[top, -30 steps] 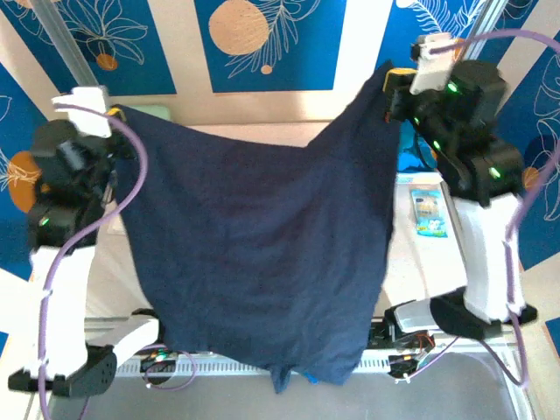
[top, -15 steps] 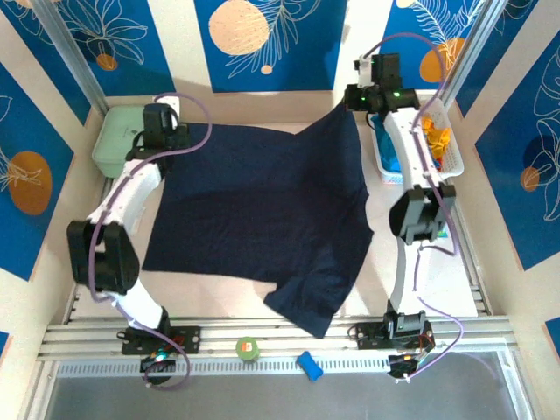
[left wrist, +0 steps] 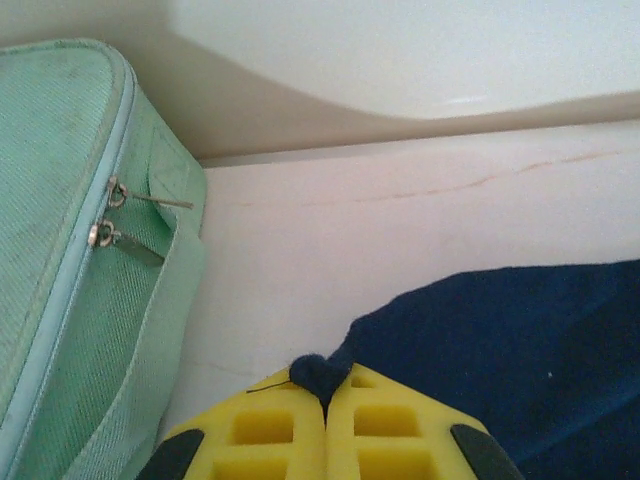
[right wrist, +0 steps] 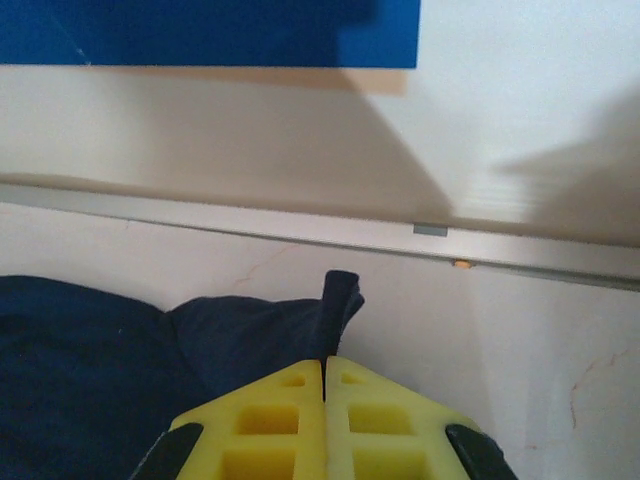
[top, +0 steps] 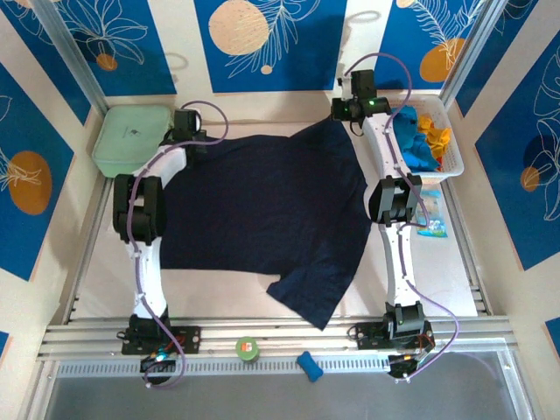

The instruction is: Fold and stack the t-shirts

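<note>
Top external | navy t-shirt [top: 262, 210] 1 | turquoise t-shirt [top: 409, 150] 1 | orange t-shirt [top: 435, 137] 1

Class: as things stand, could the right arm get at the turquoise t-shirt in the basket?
Probably not yet: the right gripper is shut on the navy t-shirt. The turquoise t-shirt lies uncovered in the basket beside it.
</note>
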Controlling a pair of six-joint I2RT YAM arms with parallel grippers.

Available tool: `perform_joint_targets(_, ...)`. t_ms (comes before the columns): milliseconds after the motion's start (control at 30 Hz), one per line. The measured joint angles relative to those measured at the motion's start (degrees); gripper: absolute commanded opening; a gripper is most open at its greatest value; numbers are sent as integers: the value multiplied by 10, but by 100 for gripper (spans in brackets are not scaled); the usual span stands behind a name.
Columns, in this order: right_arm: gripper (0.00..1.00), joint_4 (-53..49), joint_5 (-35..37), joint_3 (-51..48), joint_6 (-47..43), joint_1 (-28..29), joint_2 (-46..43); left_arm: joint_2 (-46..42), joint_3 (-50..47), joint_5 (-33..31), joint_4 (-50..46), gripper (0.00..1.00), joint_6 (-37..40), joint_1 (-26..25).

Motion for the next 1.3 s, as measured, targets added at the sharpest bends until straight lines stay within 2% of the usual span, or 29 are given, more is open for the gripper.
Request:
perform_joint_targets(467,0,43,15,2,4,-22,0,89,146,-12,-6,0,24,5)
perform_joint_targets(1300,0,90,37,27,20,-28,1,172,268,-29,-29,0,15,28)
